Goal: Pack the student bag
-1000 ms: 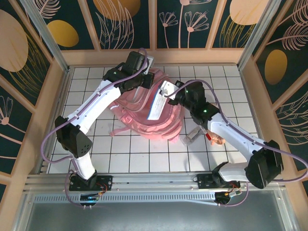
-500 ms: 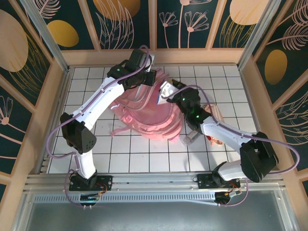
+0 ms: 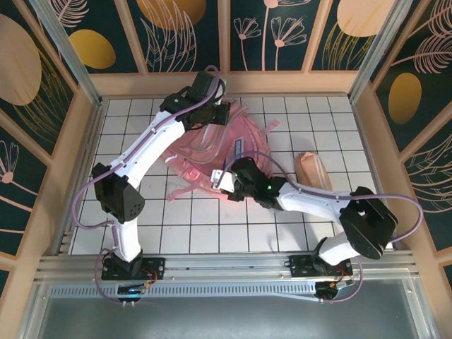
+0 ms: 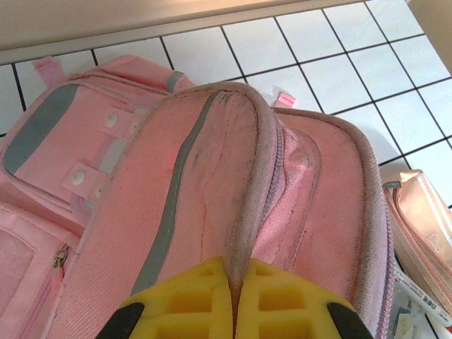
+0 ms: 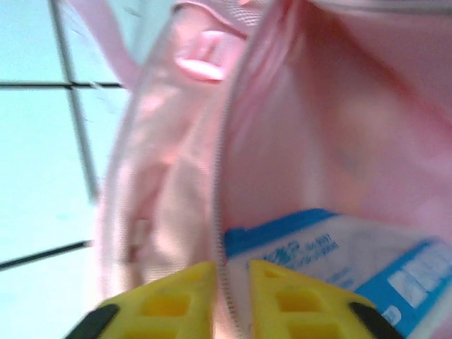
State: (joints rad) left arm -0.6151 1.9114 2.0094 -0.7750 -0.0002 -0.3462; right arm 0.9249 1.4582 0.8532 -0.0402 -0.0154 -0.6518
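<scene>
The pink student bag (image 3: 236, 141) lies on the white tiled table, its top toward the far side. My left gripper (image 3: 217, 111) is at that far end, and in the left wrist view it (image 4: 233, 286) is shut on a raised fold of the bag (image 4: 212, 176). My right gripper (image 3: 227, 185) is low at the bag's near edge. In the right wrist view, which is blurred, it (image 5: 232, 282) is at the bag's open mouth (image 5: 318, 106), slightly open astride the zip edge, with a white-and-blue packet (image 5: 332, 258) inside the bag beyond it.
A peach-pink pouch (image 3: 311, 169) lies on the tiles to the right of the bag, also seen at the right edge of the left wrist view (image 4: 420, 219), with a clear wrapper (image 4: 413, 311) near it. Wooden walls (image 3: 85, 141) enclose the table. Open tiles lie left and front.
My right arm swung down and to the near left, carrying the packet from above the bag into its opening. The bag's shape shifted. My left gripper kept its hold at the far end.
</scene>
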